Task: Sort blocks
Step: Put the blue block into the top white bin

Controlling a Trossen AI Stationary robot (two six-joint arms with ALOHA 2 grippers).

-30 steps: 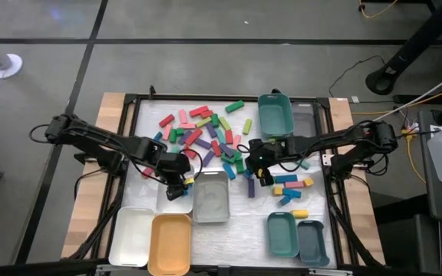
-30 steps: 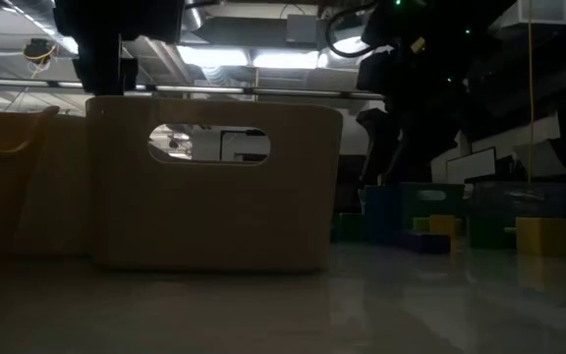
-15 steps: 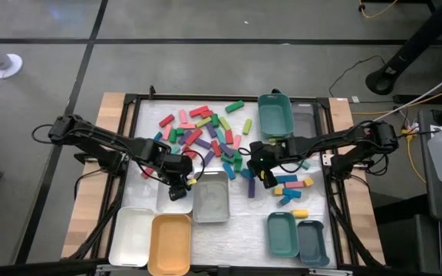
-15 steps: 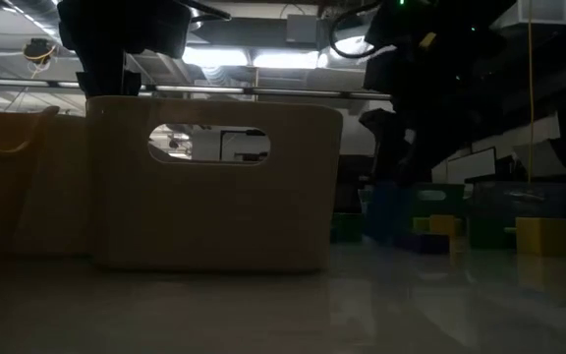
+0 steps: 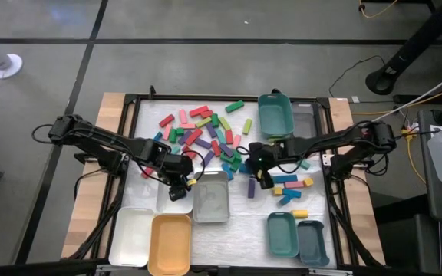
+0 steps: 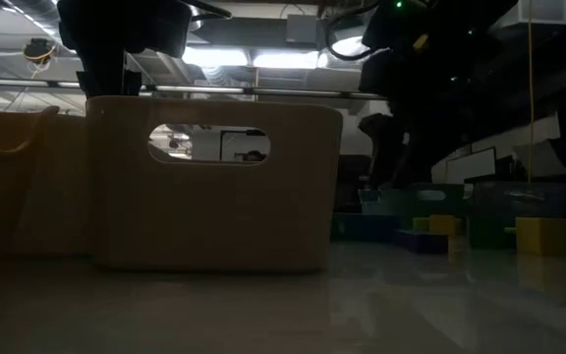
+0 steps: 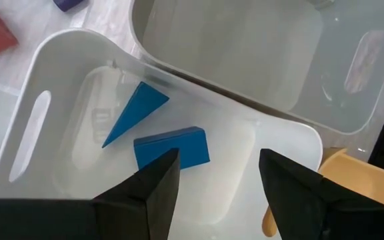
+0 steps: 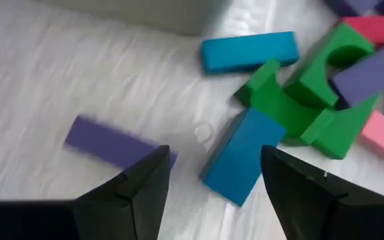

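A heap of coloured blocks point(image 5: 206, 134) lies on the far middle of the table, and a few more point(image 5: 291, 184) lie to the right. My left gripper point(image 5: 179, 188) hangs open, pointing down, over a white tray point(image 7: 59, 53). On that tray's floor lie two blue blocks, one wedge-shaped point(image 7: 135, 113) and one rectangular point(image 7: 172, 148). My right gripper point(image 8: 215, 193) stands open just above the table at the heap's near right edge point(image 5: 262, 178). A blue block point(image 8: 242, 157) lies flat below the gap between its fingers, with a purple block point(image 8: 115, 145) and green blocks point(image 8: 299, 100) beside it.
A clear grey tray point(image 5: 210, 198) sits next to the white one. A white tray point(image 5: 133, 236) and an orange tray point(image 5: 169, 244) stand at the near left. A teal tray point(image 5: 282, 234) and a grey tray point(image 5: 312, 241) stand at the near right. Another teal tray point(image 5: 275, 115) stands at the far right.
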